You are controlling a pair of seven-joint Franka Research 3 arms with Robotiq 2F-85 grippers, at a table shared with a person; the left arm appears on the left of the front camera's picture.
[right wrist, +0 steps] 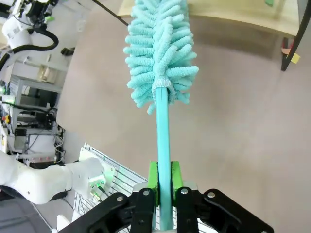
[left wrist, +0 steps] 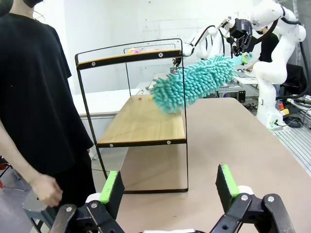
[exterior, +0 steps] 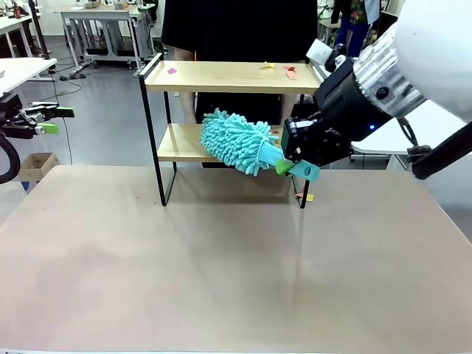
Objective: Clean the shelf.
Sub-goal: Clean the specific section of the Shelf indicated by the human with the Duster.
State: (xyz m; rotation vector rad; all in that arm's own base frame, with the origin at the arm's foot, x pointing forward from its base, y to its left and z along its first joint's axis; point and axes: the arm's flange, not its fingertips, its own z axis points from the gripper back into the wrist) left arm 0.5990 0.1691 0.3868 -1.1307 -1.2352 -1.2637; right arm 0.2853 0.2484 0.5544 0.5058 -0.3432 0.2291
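Note:
The shelf [exterior: 228,76] stands at the far middle of the table, two light wooden boards in a thin black frame; its lower board [left wrist: 146,119] has small coloured scraps on it. Small coloured scraps [exterior: 287,71] lie on the top board. A teal fluffy duster [exterior: 237,141] points left over the lower board's front, and its head [left wrist: 194,82] hangs between the frame's front posts. My right gripper [right wrist: 164,177] is shut on the duster's teal handle [right wrist: 163,131]. My left gripper [left wrist: 167,187] stands open at the table's left edge, nothing between its green pads [left wrist: 111,187].
A person in black [left wrist: 34,97] stands behind the shelf, one hand [left wrist: 46,189] hanging down. A small yellow scrap [exterior: 308,197] lies by the shelf's right front leg. The brown table [exterior: 221,273] stretches wide in front of the shelf. Other tables stand in the background.

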